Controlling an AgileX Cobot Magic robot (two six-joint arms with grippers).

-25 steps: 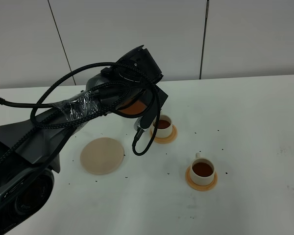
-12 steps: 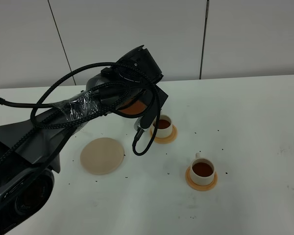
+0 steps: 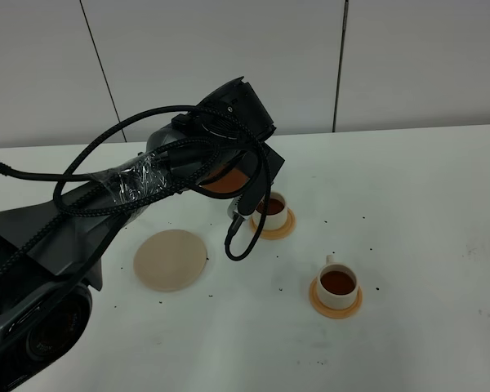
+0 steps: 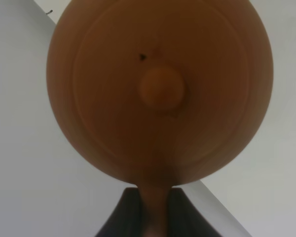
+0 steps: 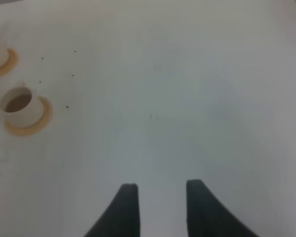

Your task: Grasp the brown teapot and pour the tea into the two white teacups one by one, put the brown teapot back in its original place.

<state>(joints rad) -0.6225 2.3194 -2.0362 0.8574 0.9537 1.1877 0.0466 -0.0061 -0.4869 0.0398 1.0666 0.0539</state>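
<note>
My left gripper point(image 4: 154, 217) is shut on the loop handle of the brown teapot point(image 4: 160, 89), whose lid and knob fill the left wrist view. From above, the teapot point(image 3: 225, 178) hangs tilted in the air under the left wrist, just left of the far white teacup point(image 3: 270, 210). That cup and the near white teacup point(image 3: 337, 283) both hold dark tea and stand on orange coasters. The beige round disc point(image 3: 171, 259) lies bare at the left. My right gripper point(image 5: 158, 197) is open over bare table, with both teacups point(image 5: 20, 105) off to one side.
Black cables point(image 3: 245, 237) loop down from the left arm close to the far cup. The white table point(image 3: 425, 212) carries scattered dark specks. A white panelled wall point(image 3: 229, 49) stands behind it.
The left wrist and teapot have shifted slightly to the right, toward the far cup. The cups, the disc and the right gripper have not moved.
</note>
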